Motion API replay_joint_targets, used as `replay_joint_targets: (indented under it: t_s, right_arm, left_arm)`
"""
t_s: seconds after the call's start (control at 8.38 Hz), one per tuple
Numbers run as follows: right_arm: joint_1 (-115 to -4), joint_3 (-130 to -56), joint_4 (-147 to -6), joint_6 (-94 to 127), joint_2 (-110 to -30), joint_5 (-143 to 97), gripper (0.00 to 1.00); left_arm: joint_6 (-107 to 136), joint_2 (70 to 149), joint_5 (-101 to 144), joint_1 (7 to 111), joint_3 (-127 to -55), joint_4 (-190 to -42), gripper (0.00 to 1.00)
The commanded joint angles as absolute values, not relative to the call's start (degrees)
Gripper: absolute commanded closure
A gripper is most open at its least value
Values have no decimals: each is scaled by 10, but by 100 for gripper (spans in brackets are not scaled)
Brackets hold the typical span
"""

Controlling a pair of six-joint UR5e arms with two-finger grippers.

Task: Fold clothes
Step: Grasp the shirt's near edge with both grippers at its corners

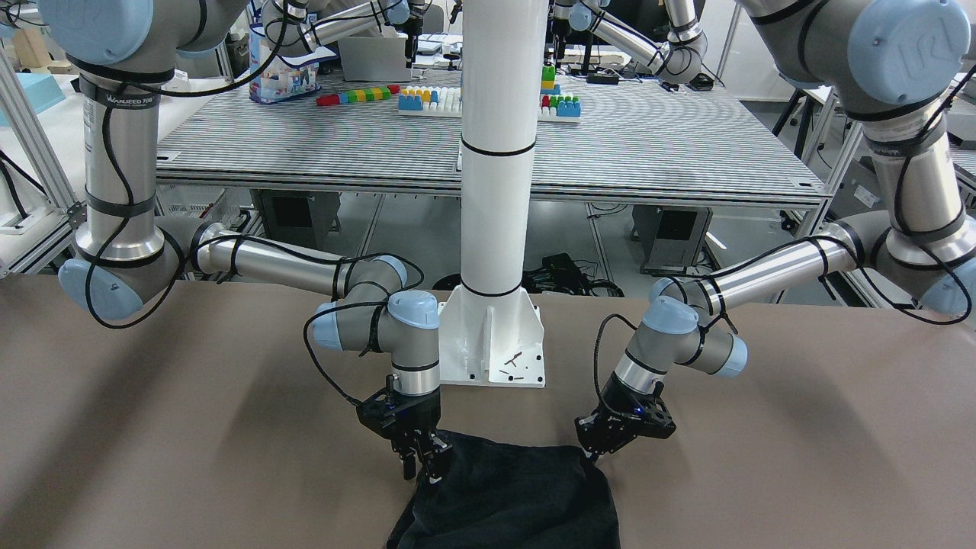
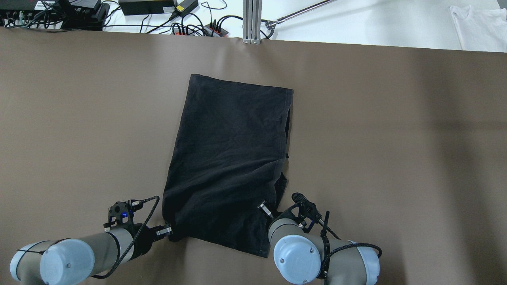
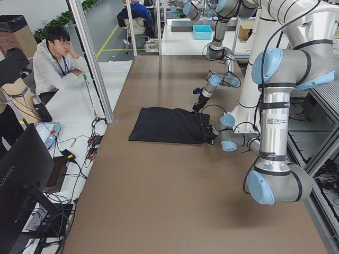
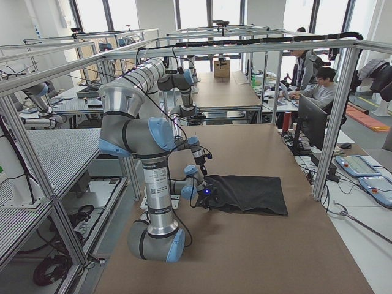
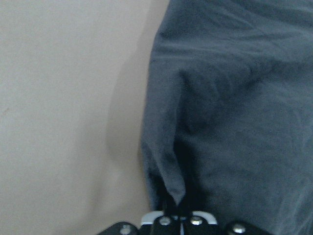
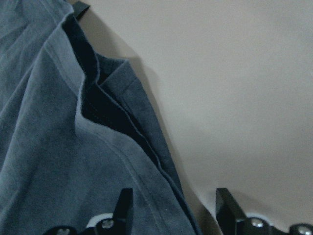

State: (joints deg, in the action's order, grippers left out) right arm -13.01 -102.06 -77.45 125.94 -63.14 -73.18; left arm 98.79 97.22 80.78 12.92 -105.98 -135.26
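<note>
The clothes (image 2: pixel 229 158) are one black rectangle of fabric lying mostly flat on the brown table, with a folded layer showing along its right edge (image 6: pixel 49 147). My left gripper (image 2: pixel 169 230) sits at the cloth's near-left corner and is shut on a pinched ridge of fabric (image 5: pixel 234 122); it also shows in the front view (image 1: pixel 591 455). My right gripper (image 2: pixel 264 208) stands open at the near-right edge. In the right wrist view its fingers straddle that edge, one finger (image 6: pixel 124 208) over the cloth, the other over bare table. The front view shows the same spread fingers (image 1: pixel 422 467).
The white pillar's base (image 1: pixel 492 343) stands on the table just behind the cloth. Bare brown table (image 2: pixel 396 158) spreads to both sides. Cables and power strips (image 2: pixel 158 16) and a metal post (image 2: pixel 252 19) line the far edge. A person (image 3: pixel 53 58) sits beyond it.
</note>
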Motion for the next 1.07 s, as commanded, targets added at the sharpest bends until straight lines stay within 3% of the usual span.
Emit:
replay_joint_targets:
  t_s: [0.0, 0.24, 0.6, 0.95]
  right_arm:
    - [-130, -988, -773, 1260, -608, -730, 27]
    - [-130, -984, -773, 1267, -599, -730, 33]
    - [-130, -988, -773, 1269, -605, -730, 57]
    - [-130, -1028, -774, 1269, -636, -729, 73]
  left_arm:
    - [988, 970, 802, 127, -1060, -1353, 100]
    - [988, 969, 802, 127, -1060, -1353, 100]
    - [988, 970, 802, 126, -1060, -1353, 100]
    - [988, 972, 802, 124, -1060, -1353, 100]
